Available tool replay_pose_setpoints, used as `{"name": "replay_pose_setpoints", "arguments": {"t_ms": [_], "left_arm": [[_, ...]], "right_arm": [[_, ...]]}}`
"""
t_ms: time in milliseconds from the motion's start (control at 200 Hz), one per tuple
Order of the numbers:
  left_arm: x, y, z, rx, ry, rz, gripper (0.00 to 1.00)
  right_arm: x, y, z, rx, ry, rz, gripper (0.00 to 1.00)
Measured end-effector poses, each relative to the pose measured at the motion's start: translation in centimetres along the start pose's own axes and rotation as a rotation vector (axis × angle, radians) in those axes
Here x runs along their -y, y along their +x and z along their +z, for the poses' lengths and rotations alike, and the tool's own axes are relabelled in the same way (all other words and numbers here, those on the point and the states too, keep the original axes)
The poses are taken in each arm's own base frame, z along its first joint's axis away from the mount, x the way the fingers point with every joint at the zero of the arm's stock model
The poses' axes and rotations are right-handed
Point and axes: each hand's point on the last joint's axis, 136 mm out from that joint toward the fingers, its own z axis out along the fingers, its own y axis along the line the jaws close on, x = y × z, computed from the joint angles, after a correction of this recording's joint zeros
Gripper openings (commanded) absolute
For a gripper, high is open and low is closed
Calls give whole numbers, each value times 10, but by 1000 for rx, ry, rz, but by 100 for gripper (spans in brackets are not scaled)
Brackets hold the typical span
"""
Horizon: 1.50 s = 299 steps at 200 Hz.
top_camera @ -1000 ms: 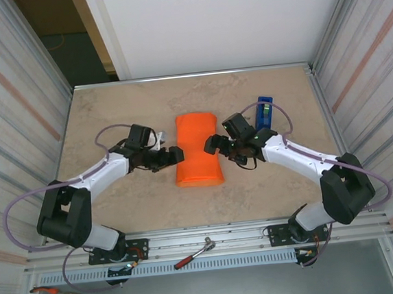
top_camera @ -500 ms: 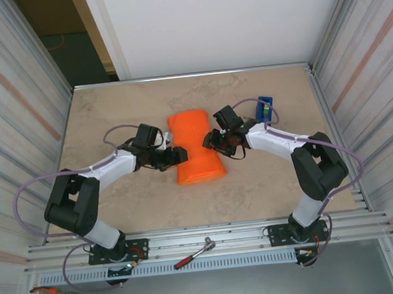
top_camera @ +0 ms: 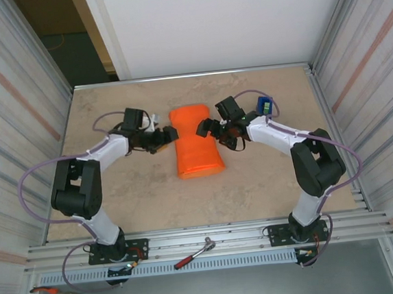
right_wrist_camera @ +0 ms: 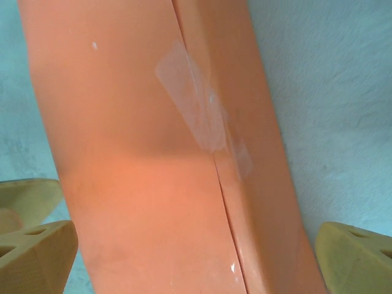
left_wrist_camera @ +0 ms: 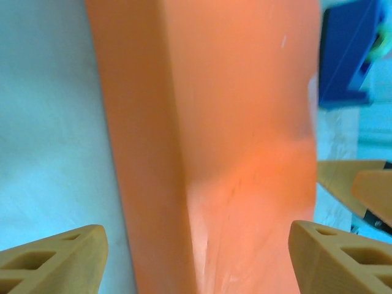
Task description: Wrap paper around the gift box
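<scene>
Overhead the light is bright and even, with only faint soft shadows on the table [top_camera: 140,207]. My left wrist picture is smeared, the paper [left_wrist_camera: 233,122] blurred; both wrist pictures run blue-tinted.

Plain bright orange paper [top_camera: 197,141]; blue tape dispenser [top_camera: 264,105]; mottled beige table [top_camera: 138,193]; white-and-black arms [top_camera: 107,149] with lilac cables [top_camera: 30,179].

Item: left arm [top_camera: 107,152] and right arm [top_camera: 278,135], a matched pair. Link shells were white; joint housings and bases [top_camera: 120,253] were black. A lilac cable [top_camera: 33,172] looped along each arm. The left gripper [top_camera: 168,133] and right gripper [top_camera: 201,128] had black bodies. Fingers [left_wrist_camera: 52,257] were tan and wedge-shaped, pierced by rectangular cut-outs.
</scene>
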Motion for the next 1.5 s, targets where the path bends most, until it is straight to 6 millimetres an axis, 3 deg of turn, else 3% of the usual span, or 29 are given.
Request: {"name": "replay_pose_setpoints", "arguments": {"t_ms": [100, 205, 371, 436, 596, 671, 802, 857, 937, 1022, 1142, 1238, 1273, 1303, 1498], "left_arm": [[-2, -34, -4, 42, 24, -9, 80], [-3, -53, 6, 36, 36, -17, 80], [-13, -59, 30, -19, 36, -51, 81], [-16, -58, 38, -40, 30, -66, 81], [-15, -61, 55, -68, 28, -82, 73], [-8, -64, 64, -78, 39, -72, 65], [-2, -68, 76, -89, 35, -64, 64], [-2, -73, 77, -82, 37, -65, 65], [-1, -78, 79, -76, 37, -63, 67], [1, -82, 80, -71, 41, -59, 71], [2, -84, 78, -67, 46, -56, 78], [3, -86, 70, -51, 51, -49, 84], [2, -86, 63, -42, 52, -48, 87], [2, -85, 55, -32, 52, -47, 98], [20, -82, -6, 64, 72, 21, 99]], "right_arm": [[-10, -30, -12, 48, -21, -2, 98], [-24, -67, -16, 103, -54, -1, 98], [-15, -100, 10, 104, -44, 43, 98], [-6, -104, 26, 84, -31, 62, 100], [4, -96, 62, 18, -29, 104, 89], [0, -93, 72, -1, -47, 121, 75], [-4, -93, 79, -5, -62, 141, 59], [-2, -98, 80, 0, -68, 156, 61], [-3, -102, 82, 7, -77, 167, 74], [-7, -104, 81, 9, -91, 172, 100], [-9, -102, 78, 17, -87, 149, 98], [-7, -100, 64, 41, -59, 123, 98], [-6, -100, 56, 56, -51, 113, 98], [-7, -100, 46, 71, -46, 102, 98], [-6, -93, -7, 152, -33, 65, 98]]}}
